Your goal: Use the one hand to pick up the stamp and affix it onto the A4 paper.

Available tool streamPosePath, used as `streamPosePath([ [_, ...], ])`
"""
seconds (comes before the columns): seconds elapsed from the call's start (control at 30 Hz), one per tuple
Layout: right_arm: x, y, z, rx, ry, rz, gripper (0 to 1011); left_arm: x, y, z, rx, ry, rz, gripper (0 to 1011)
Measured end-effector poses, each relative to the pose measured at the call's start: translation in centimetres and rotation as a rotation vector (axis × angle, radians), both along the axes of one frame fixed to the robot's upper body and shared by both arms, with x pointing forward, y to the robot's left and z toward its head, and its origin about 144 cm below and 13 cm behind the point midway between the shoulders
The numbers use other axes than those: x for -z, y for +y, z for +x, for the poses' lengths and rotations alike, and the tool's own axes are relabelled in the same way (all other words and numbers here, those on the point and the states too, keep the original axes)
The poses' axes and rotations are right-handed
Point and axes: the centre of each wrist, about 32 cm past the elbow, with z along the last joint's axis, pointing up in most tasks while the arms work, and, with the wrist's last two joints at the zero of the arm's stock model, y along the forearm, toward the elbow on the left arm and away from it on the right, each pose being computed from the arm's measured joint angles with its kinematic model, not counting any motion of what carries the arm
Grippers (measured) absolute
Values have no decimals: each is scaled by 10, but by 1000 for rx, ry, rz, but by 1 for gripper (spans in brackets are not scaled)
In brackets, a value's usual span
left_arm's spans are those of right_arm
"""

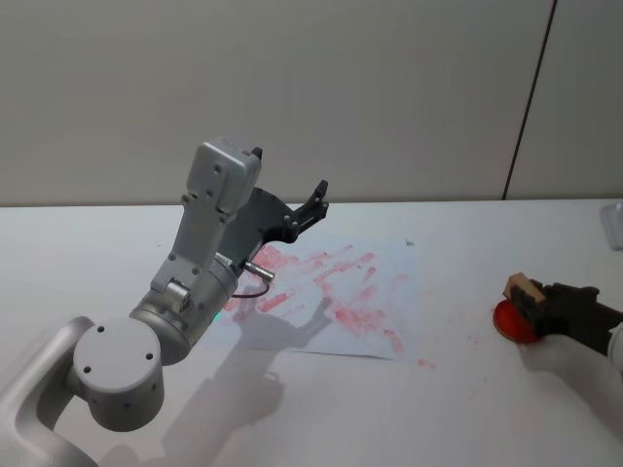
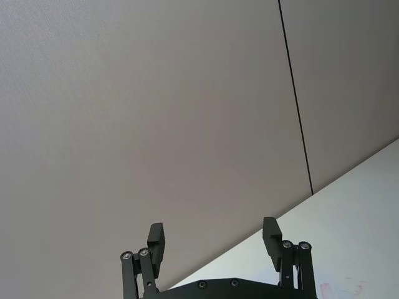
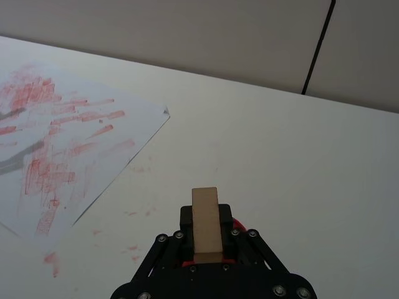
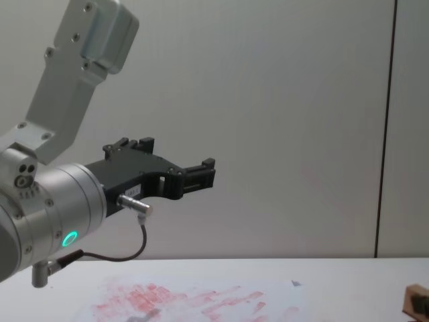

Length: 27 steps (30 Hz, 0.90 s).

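The stamp (image 1: pixel 522 288), a small light-brown wooden block, is held in my right gripper (image 1: pixel 533 300), which is shut on it at the table's right side, right over a red ink pad (image 1: pixel 506 322). In the right wrist view the stamp (image 3: pixel 206 221) stands upright between the black fingers (image 3: pixel 185 219). The A4 paper (image 1: pixel 341 292), white and smeared with red prints, lies flat at the table's middle, to the left of the stamp; it also shows as paper (image 3: pixel 68 131) and paper (image 4: pixel 194 298). My left gripper (image 1: pixel 313 202) hangs open and raised above the paper's far left part.
The big left arm (image 1: pixel 190 282) with its green ring light and cable stands over the paper's left edge and casts a shadow on it. Red ink specks (image 1: pixel 425 364) dot the white table (image 1: pixel 389 418) between paper and pad. A wall rises behind the table.
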Motion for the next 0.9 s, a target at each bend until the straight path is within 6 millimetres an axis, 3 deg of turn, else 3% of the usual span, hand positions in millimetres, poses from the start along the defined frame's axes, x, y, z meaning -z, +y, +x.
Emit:
streamPosePath([
  [0.43, 10, 5, 6, -23, 22, -24, 232, 0, 0, 0, 0, 0, 0, 1001],
  [0.9, 14, 8, 8, -31, 26, -35, 682, 0, 0, 0, 0, 0, 0, 1001],
])
